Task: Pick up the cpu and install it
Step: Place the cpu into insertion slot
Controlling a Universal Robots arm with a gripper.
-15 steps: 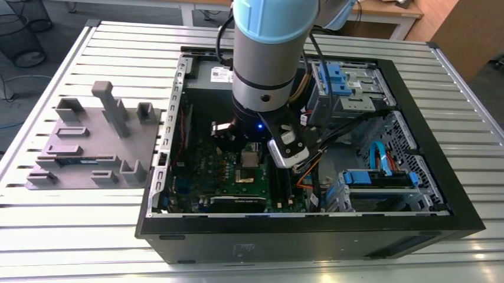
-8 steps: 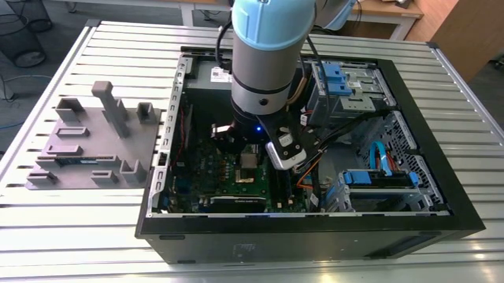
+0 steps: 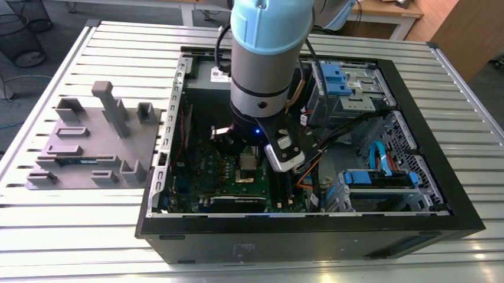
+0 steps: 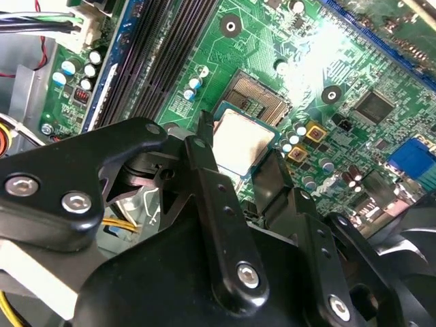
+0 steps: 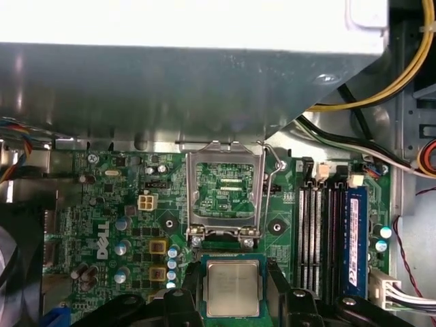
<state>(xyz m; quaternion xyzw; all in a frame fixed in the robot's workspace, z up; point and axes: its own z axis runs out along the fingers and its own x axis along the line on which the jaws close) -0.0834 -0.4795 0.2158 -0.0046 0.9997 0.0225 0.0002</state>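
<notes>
1. The fingers (image 5: 275, 286) are pinched onto two opposite edges of the cpu (image 5: 233, 288), so it's gripped.
2. The cpu is level, shiny metal top up, just beside the socket (image 5: 225, 194) with its edges square to it. It's pretty much square, so no real long axis.
3. The socket is open with its contacts showing.
4. The socket sits on the green motherboard (image 3: 228, 190) inside the black case (image 3: 315, 237).

The cpu (image 5: 233, 287) has a satin silver-grey metal top on a thin green rim. The gripper (image 4: 240, 148) is matt black with bright steel screw heads. The motherboard (image 5: 109, 204) is glossy green, the socket frame (image 5: 193, 194) bare shiny metal. The table (image 3: 79, 224) is ribbed pale metal, the fixture (image 3: 87, 147) matt grey plastic
</notes>
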